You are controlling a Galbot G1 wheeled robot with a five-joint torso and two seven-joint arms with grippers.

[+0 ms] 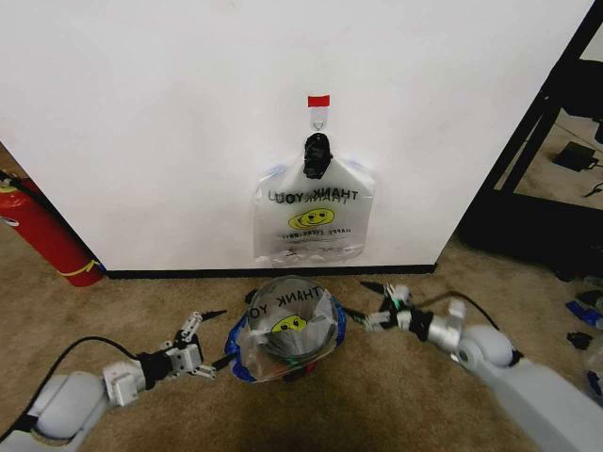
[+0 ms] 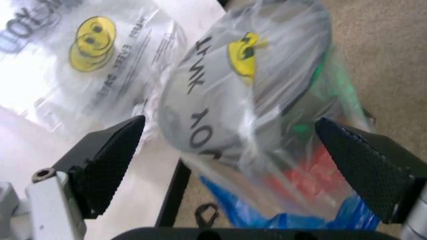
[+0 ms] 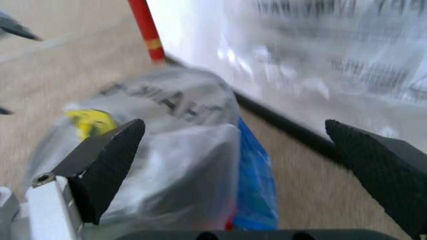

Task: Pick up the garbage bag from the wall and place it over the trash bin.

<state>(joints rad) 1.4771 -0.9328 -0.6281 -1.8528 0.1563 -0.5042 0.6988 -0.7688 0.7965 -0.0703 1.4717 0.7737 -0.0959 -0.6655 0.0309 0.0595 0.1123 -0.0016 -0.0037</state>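
The garbage bag [image 1: 287, 322], clear with "THANK YOU" and a yellow smiley, is draped over the trash bin [image 1: 283, 347] on the carpet below the wall [image 1: 141, 113]. Its blue handle strips hang down the bin's sides. My left gripper [image 1: 219, 337] is open just left of the bin, and my right gripper [image 1: 358, 299] is open just right of it. In the left wrist view the left gripper [image 2: 233, 165] frames the bag [image 2: 220, 100], with the bin's red base [image 2: 313, 175] showing through. In the right wrist view the right gripper [image 3: 240, 165] faces the bag [image 3: 167, 150].
Same-printed bags [image 1: 313, 221] hang bunched by a black clip [image 1: 317, 155] from a hook [image 1: 320, 118] under a red tape strip [image 1: 318, 100]. A red fire extinguisher [image 1: 42, 231] stands at the left. A black shelf frame [image 1: 528, 160] stands at the right.
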